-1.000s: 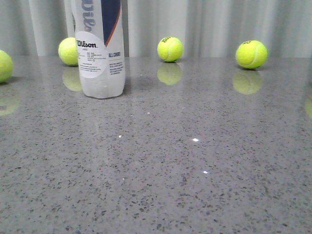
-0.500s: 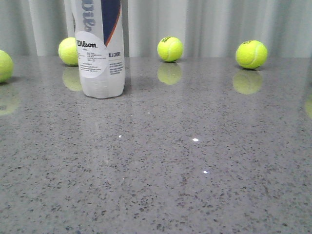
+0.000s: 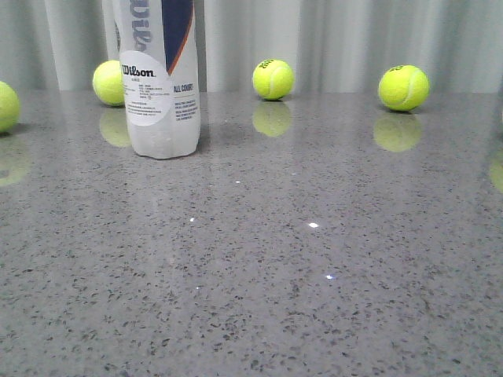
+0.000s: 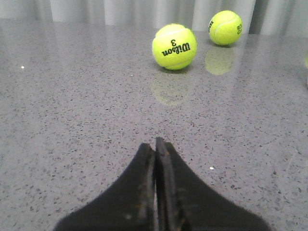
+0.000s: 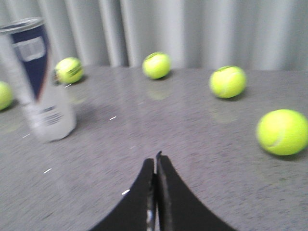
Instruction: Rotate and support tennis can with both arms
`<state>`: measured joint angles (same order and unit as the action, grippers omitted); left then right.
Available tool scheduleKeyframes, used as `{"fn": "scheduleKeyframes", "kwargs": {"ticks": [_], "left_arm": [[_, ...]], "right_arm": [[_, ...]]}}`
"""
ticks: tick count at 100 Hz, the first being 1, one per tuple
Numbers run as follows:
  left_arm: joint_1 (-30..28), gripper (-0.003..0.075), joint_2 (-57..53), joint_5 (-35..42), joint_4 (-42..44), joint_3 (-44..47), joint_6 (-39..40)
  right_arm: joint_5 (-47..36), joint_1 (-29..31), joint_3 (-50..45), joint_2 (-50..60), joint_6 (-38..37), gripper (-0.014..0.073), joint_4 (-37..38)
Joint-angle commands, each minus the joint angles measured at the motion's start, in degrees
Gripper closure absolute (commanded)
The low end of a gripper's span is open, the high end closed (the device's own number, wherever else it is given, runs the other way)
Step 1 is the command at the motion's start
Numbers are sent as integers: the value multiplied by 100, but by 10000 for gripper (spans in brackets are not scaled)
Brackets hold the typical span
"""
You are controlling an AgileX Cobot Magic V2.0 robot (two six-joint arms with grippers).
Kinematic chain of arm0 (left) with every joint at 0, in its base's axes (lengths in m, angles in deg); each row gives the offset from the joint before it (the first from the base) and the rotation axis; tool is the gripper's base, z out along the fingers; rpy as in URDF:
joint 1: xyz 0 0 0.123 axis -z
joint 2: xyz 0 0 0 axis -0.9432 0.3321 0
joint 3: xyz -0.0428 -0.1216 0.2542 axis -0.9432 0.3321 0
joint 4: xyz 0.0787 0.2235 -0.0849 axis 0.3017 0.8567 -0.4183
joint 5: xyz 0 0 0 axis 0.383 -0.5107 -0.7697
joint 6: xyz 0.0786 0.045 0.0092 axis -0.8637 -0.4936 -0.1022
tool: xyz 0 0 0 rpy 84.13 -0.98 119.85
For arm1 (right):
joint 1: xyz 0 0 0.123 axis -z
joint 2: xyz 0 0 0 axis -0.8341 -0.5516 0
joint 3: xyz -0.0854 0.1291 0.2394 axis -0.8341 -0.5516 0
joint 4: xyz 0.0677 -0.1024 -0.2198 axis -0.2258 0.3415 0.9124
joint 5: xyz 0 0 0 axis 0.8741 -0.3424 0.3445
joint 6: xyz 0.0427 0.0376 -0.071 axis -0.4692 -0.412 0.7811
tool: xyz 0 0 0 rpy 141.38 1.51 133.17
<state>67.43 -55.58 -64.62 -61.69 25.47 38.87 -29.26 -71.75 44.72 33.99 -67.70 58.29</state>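
so, tennis can [image 3: 161, 86]: upright on the speckled grey table [image 3: 314, 275], toward its far left in the front view, a tennis ball [image 3: 108, 82] just behind it
left gripper [image 4: 155, 144]: clenched, fingers pressed together on nothing — can not seen from this wrist, only a wilson 3 ball [image 4: 174, 46] well ahead
right gripper [image 5: 155, 161]: clenched and empty — can [image 5: 37, 82] stands well apart from the fingertips, off to one side; view blurred
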Motion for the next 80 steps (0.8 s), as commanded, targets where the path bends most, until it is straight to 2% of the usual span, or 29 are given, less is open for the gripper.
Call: {"fn": "scheduleKeyframes", "kwargs": {"ticks": [1,9,27,43,63,80], "left_arm": [[16,741,-225,483,-63,273,63],[16,741,-225,483,-63,273,63],[16,741,-225,483,-63,273,63],[16,741,-225,483,-63,273,63],[16,741,-225,483,-63,273,63],[16,741,-225,492,-63,273,63]], "right_arm": [[-1182,548,-242,-48,5,658,87],[-1475,1143,-629,-41,5,658,139],[-1492,1853,-1263,47,5,658,292],[-1538,1956,-1674,550,10,658,311],[-2223,1956,-2397,1290,10,658,381],[-2040,1956,-2373,1710,99,658,455]]}}
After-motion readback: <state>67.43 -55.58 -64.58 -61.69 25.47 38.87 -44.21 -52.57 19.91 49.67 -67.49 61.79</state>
